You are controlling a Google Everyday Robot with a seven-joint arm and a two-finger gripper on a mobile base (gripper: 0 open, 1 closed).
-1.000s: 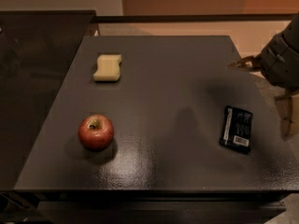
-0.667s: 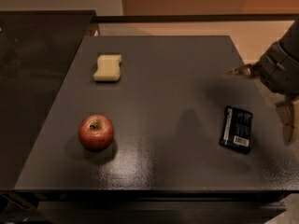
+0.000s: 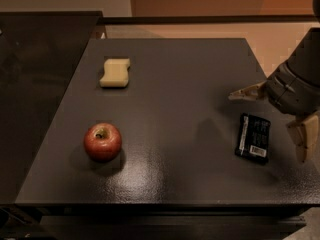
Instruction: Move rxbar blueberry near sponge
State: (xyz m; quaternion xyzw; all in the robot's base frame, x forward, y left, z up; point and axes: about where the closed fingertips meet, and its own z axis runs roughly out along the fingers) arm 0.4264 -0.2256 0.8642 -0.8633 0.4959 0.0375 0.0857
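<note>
The rxbar blueberry [image 3: 253, 138] lies flat on the dark table near its right edge, a black wrapper with a white barcode label and a white strip along its left side. The sponge [image 3: 115, 72] is a pale yellow block with pinched sides at the far left of the table. My gripper [image 3: 272, 121] hangs at the right edge, above and just right of the bar, open and empty. One finger [image 3: 247, 92] points left past the bar's far end, the other finger [image 3: 303, 135] points down to the bar's right.
A red apple [image 3: 102, 141] stands at the front left of the table [image 3: 170, 69]. A dark glass surface lies to the left. The table's front edge runs along the bottom, its right edge under my arm.
My gripper has moved down, coming closer over the rxbar blueberry. The bar, sponge and apple have not moved.
</note>
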